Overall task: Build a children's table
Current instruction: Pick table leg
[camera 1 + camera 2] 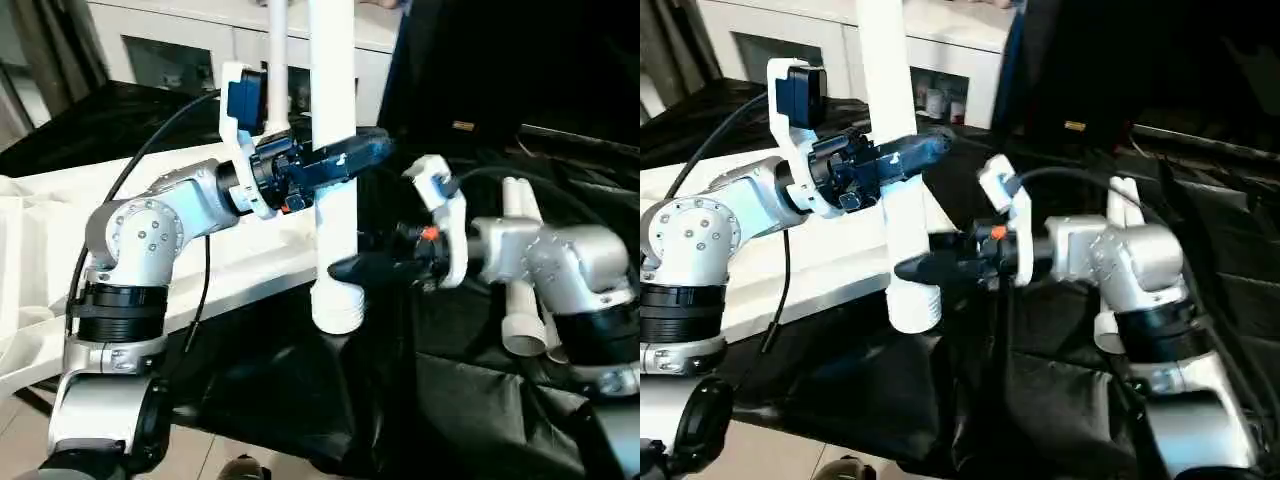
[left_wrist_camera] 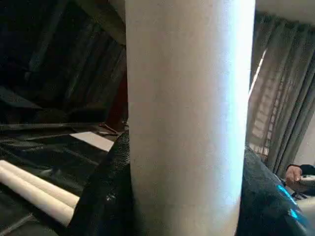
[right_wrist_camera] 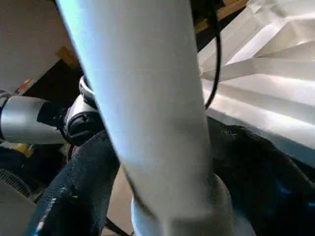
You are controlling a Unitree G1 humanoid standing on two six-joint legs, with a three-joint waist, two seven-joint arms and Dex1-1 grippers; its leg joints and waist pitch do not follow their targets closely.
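While both grippers meet, left gripper (image 1: 345,158) pinching upright leg (image 1: 333,215), right gripper (image 1: 350,268) straddling it lower, grip uncertain

The leg (image 1: 334,170) is smooth white plastic with a soft sheen, ridged at its lower end; the spare legs (image 1: 522,300) look the same, and the tabletop (image 3: 266,73) is white ribbed plastic, glossy where light strikes it. The fingers (image 3: 74,196) are black with a faintly grainy, speckled surface, while the forearms (image 1: 150,225) are brushed silver metal with white plastic brackets. A black cloth (image 1: 300,390), creased and slightly shiny, covers the desk.
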